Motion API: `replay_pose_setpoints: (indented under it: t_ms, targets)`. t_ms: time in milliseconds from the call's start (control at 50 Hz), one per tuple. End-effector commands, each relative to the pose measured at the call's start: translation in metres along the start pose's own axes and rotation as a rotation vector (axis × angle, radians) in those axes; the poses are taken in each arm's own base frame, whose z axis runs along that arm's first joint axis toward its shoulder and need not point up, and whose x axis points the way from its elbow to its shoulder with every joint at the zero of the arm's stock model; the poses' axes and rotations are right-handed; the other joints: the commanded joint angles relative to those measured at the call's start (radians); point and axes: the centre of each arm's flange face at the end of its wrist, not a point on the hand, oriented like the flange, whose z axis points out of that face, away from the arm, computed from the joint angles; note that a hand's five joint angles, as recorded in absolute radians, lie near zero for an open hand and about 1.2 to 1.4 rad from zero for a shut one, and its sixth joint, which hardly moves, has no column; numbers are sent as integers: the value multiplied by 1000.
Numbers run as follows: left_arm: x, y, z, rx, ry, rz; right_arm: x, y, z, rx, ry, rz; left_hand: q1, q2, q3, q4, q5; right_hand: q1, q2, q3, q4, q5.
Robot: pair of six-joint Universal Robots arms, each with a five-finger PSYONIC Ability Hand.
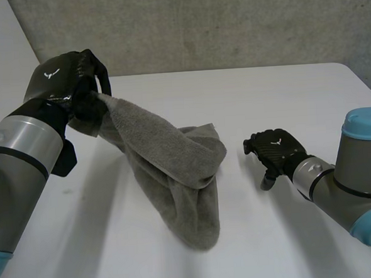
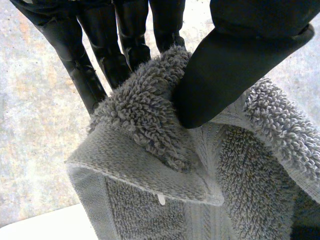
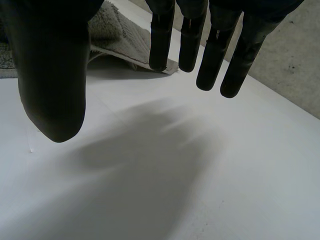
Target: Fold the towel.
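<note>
Head view puts the towel (image 1: 175, 171) in the middle of the table (image 1: 309, 93), a grey heap with one end rising up and to the far left into my left hand (image 1: 65, 83). Its long axis runs from that raised end down to a rounded tail at the near middle. Partway along, a fold bulges out to the right.

My left wrist view shows a hemmed edge of the cloth pinched between my thumb (image 2: 220, 75) and my fingers (image 2: 90, 70). That hand is clamped on the towel and holds that end off the table.

My right hand (image 1: 275, 149) hovers low over the bare table to the right of the towel, apart from it. Its fingers are straight, spread from the thumb, and hold nothing. In its own wrist view a flat edge of the cloth lies on the table beyond its fingertips.

So the towel lies to the left of my free hand, and the bulging fold is the part nearest it. I judge the next move is a reach leftward for that lower edge, to stretch the towel between both hands. I cannot pick out a free corner in the heap.
</note>
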Motion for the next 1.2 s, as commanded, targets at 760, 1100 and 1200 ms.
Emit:
replay_pose_setpoints:
  t_ms: [760,1100,1200]
  targets:
    - [-3,-50,-5,106,-18,-15,-19,-158,0,410,77,79,215,180,181,178,205,933,923,928,934,969]
    - [-10,-2,0,-58,-31,6,-4,-156,-101,89,19,-394,215,180,181,178,205,933,923,928,934,969]
    - [-10,55,7,-241,-29,24,-18,-107,-92,-61,-66,-391,215,180,181,178,205,933,923,928,934,969]
